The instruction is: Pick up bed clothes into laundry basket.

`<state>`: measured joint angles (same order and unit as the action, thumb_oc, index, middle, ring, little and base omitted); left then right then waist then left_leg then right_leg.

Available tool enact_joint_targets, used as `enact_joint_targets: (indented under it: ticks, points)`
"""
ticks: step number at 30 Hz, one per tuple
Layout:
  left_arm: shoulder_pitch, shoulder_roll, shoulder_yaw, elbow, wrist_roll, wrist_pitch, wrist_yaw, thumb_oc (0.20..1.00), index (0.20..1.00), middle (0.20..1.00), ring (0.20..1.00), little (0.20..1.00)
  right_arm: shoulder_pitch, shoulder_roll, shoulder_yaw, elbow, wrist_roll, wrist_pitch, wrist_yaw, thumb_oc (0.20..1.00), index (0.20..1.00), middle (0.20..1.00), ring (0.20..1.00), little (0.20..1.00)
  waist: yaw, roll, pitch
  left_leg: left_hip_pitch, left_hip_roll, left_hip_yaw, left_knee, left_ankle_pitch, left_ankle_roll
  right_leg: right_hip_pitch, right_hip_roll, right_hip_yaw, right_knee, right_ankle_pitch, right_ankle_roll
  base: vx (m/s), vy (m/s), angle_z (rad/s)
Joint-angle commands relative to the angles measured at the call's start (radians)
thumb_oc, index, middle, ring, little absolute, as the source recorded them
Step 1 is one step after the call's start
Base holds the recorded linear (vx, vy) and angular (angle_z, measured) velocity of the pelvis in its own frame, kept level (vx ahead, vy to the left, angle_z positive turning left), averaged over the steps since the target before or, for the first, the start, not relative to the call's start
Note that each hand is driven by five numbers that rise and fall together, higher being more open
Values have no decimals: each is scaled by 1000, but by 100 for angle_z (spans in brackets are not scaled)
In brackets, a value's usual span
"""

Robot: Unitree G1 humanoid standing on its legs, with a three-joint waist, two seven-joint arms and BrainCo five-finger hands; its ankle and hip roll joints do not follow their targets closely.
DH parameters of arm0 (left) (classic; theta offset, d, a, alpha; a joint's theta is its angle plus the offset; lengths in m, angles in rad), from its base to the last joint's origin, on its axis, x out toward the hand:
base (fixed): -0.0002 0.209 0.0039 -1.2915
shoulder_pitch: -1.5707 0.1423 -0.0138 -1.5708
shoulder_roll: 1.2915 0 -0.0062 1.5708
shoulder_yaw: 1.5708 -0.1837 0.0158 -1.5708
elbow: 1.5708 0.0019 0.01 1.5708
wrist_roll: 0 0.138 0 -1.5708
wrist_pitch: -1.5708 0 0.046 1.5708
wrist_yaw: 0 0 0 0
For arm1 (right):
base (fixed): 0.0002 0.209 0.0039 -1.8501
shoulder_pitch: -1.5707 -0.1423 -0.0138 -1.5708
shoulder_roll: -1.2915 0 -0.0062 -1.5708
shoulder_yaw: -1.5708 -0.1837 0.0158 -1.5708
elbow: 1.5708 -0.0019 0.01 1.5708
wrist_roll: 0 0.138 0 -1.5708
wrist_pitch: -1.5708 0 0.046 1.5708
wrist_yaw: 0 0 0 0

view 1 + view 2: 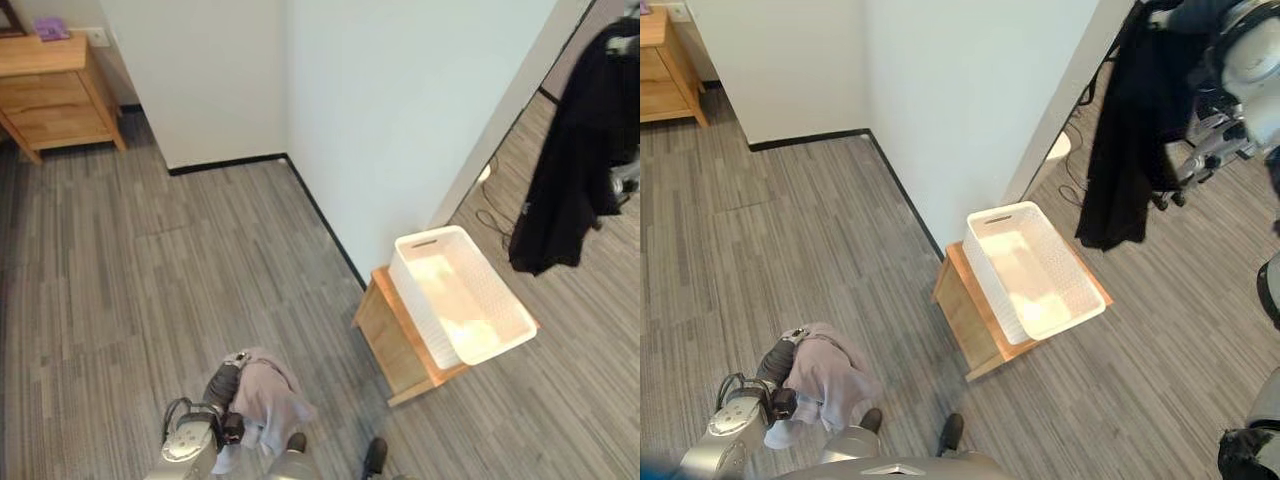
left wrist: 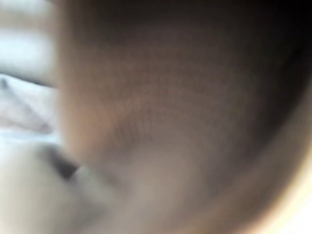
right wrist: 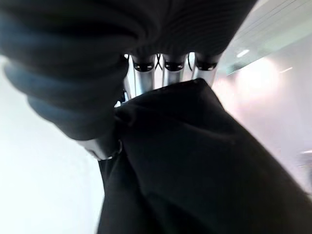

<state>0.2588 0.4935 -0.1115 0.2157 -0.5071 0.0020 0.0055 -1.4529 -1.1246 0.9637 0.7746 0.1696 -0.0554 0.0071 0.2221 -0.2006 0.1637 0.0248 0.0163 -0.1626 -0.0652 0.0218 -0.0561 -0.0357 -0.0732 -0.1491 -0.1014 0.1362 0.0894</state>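
A mauve-pink cloth (image 1: pixel 268 395) is bunched over my left hand (image 1: pixel 222 384) low in front of me, above the grey floor; in the left wrist view the cloth (image 2: pixel 170 122) covers the lens. My right hand (image 3: pixel 169 74) is raised at the far right, its fingers curled into a black garment (image 1: pixel 1130 150) that hangs down long from it. The white laundry basket (image 1: pixel 440 238) stands with nothing in it on a low wooden stand (image 1: pixel 385 335), between the two hands and to the right of the pink cloth.
A white wall corner (image 1: pixel 300 100) juts out just behind the basket. A wooden nightstand (image 1: pixel 55 95) with a purple item (image 1: pixel 50 28) on top stands at the far left. Open grey plank floor (image 1: pixel 150 270) lies between them.
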Motion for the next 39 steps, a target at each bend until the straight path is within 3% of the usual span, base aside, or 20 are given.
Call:
enact_joint_targets:
  ticks: [1, 21, 39]
  points:
    - [-49, 20, 27, -56, -26, -74, -1, 200, 200, 200, 200, 200, -107, -45, 8, 27, -56, -8, -40, 200, 200, 200, 200, 200, 13, -31, 35, -34, -2, 1, -22, 32, 37, 68, -3, 6, 14, -44, 39, 0, 0, 0]
    - [-63, 23, 18, -68, -38, -80, 10, 200, 200, 200, 200, 200, -61, -1, -42, 230, -92, 15, -42, 200, 200, 200, 200, 200, 0, 2, 56, -50, -14, 12, -22, 36, 44, 43, -12, 14, 14, -32, 44, -5, 3, -3]
    - [-114, 5, -24, -60, -25, -83, 25, 200, 200, 200, 200, 200, 209, 184, -223, 233, -125, 25, -26, 200, 200, 200, 200, 200, 5, 22, 92, -80, -17, 10, -22, 48, 47, 13, -10, 17, 14, -25, 40, -5, -1, 0]
